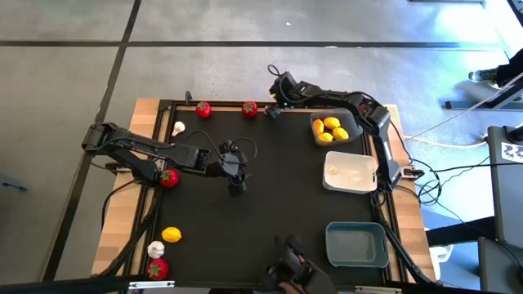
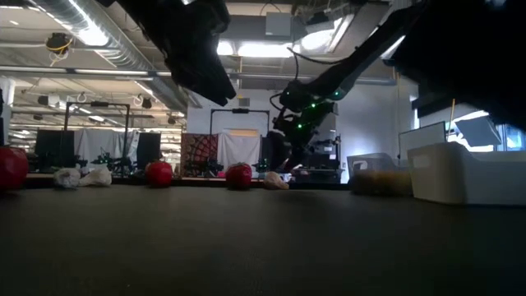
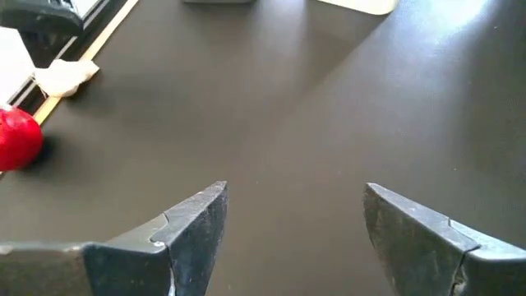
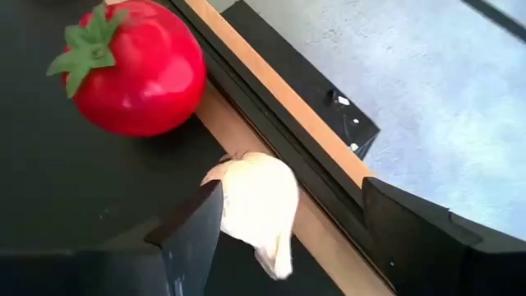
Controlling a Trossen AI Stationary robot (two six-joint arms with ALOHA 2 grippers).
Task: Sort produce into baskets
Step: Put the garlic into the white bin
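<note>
At table's far edge, right gripper [image 4: 288, 222] wide around garlic bulb [image 4: 255, 205], tomato [image 4: 131, 70] beside, left gripper [image 3: 292, 226] wide.

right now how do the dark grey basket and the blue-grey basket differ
The dark grey basket holds yellow lemons; the blue-grey basket holds no produce. The dark grey one sits at the table's far right near the right gripper; the blue-grey one sits at the near right corner. Both are rounded rectangular trays.
</note>
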